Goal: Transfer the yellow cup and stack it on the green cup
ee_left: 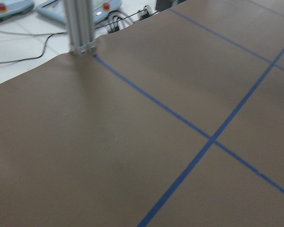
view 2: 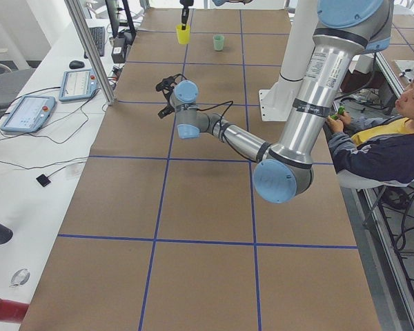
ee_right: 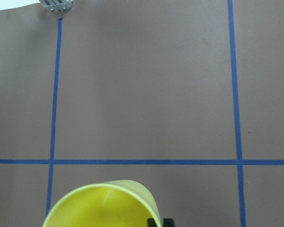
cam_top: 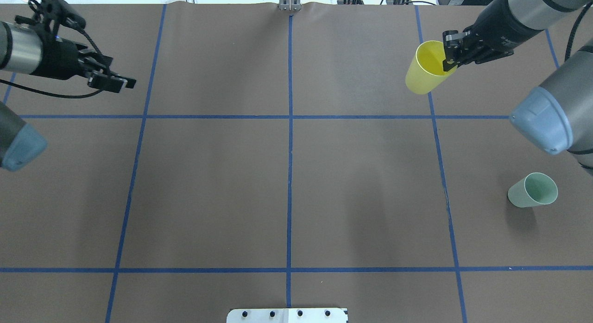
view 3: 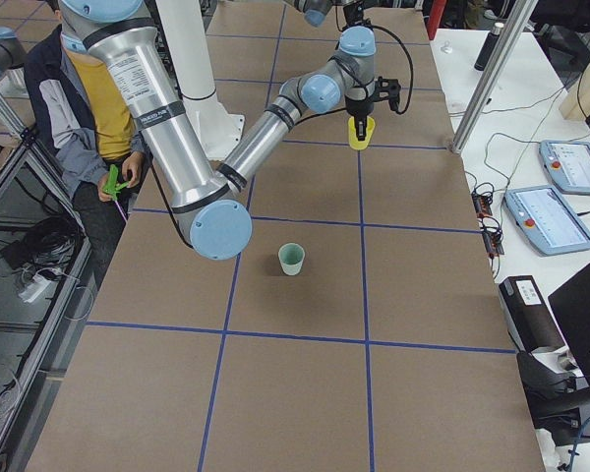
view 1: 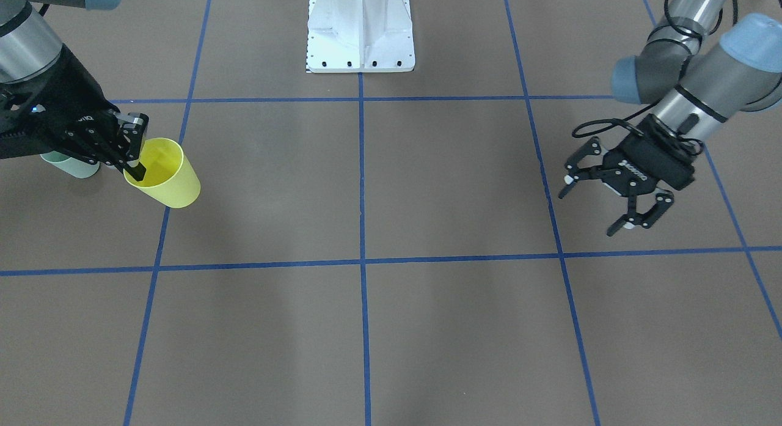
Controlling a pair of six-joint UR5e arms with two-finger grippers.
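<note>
We're seeing the right gripper clamping the yellow cup by its rim, one finger inside, over the table's far right part. The green cup is standing upright nearer the robot, well apart. The left gripper is hovering at the left, jaws spread, empty.

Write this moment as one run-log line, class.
right claw: shut on yellow cup rim | left claw: open, empty | green cup: upright, empty, not yet stacked
</note>
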